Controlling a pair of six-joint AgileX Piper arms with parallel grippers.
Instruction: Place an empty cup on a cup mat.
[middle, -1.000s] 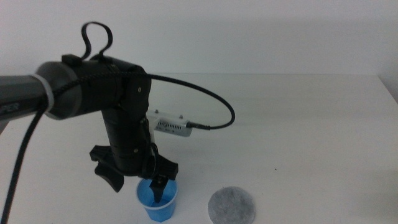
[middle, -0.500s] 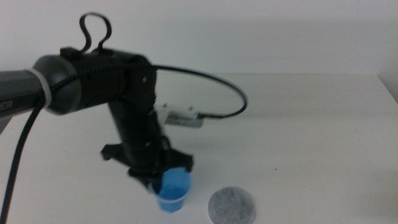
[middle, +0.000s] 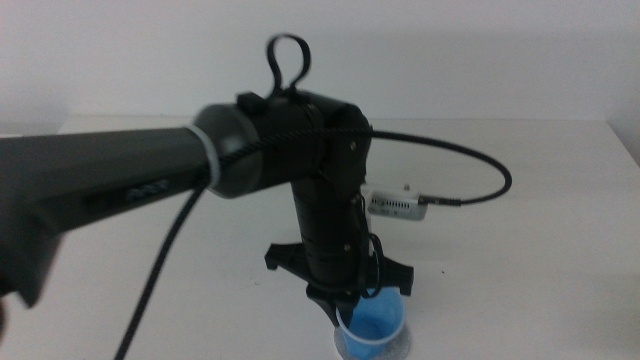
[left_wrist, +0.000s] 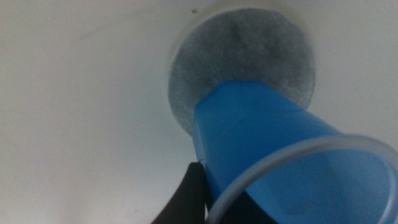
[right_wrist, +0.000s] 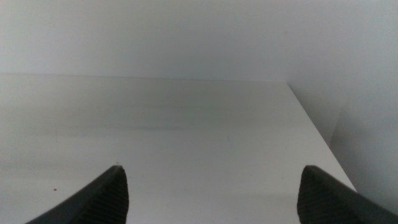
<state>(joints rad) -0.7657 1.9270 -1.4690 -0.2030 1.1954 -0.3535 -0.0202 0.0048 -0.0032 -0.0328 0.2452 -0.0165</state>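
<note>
Felt-like grey speckle marks the cup mat (left_wrist: 244, 59) in the left wrist view, a flat round disc lying on the white table (left_wrist: 74, 106) directly beyond the base of the cup (left_wrist: 273, 155); the middle view hides that disc only partly behind the cup (middle: 374, 322). Smooth light-blue plastic forms the cup's tapered wall, finished with a thin pale rim. The left gripper (middle: 350, 296) is clamped on the cup at its rim, one dark jaw showing against the outer wall in the wrist view, and the cup hangs tilted below the gripper, at the bottom edge of the middle view. Whether its base touches the mat cannot be told. A black cable (middle: 470, 165) loops from the arm to a small white camera mounted on its wrist. The right gripper (right_wrist: 211, 190) waits over bare tabletop near a corner, its jaws spread wide apart.
</note>
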